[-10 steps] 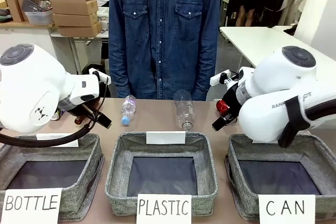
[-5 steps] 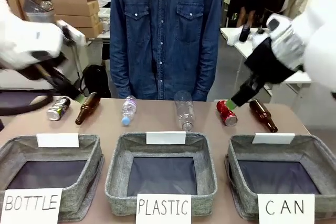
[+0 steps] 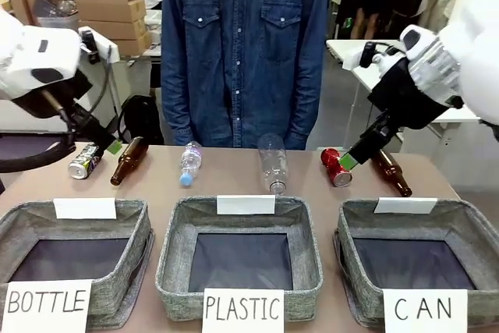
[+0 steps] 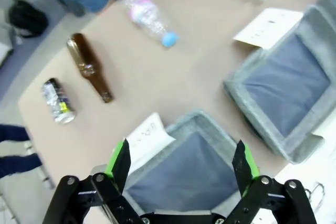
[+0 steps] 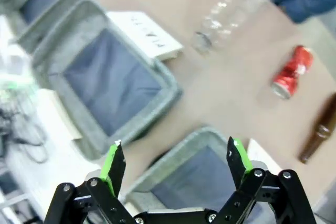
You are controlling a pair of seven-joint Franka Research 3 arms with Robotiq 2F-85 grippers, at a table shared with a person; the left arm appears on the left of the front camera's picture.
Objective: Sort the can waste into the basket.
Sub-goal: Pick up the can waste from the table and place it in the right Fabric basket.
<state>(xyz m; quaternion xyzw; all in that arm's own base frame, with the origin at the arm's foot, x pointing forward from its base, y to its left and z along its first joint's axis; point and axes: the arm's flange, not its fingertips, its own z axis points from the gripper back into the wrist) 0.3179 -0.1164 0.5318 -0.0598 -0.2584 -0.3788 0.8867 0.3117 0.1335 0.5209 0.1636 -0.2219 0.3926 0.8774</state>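
Note:
The red can [image 3: 337, 168] lies on its side at the far right of the table, and my right gripper [image 3: 348, 160] hangs open well above it. In the right wrist view the red can [image 5: 291, 72] lies far ahead of the open right gripper [image 5: 175, 161], with the CAN basket [image 5: 194, 135] below the fingers. The dark can [image 3: 84, 161] lies at the far left, well below my open left gripper [image 3: 109, 146]. The left wrist view shows the dark can [image 4: 59, 100] well ahead of the left gripper [image 4: 181, 161]. The CAN basket [image 3: 460, 220] stands front right.
Brown bottles [image 3: 129, 160] [image 3: 390, 171] lie beside each can. Two clear plastic bottles [image 3: 191, 163] [image 3: 273, 163] lie mid-table. The PLASTIC basket [image 3: 175, 224] and the BOTTLE basket [image 3: 136, 216] stand along the near edge. A person in a denim shirt [image 3: 245, 44] stands at the far side.
Both arms have risen from low in front of the camera. The right gripper's tips are now higher above the table, and so are the left gripper's.

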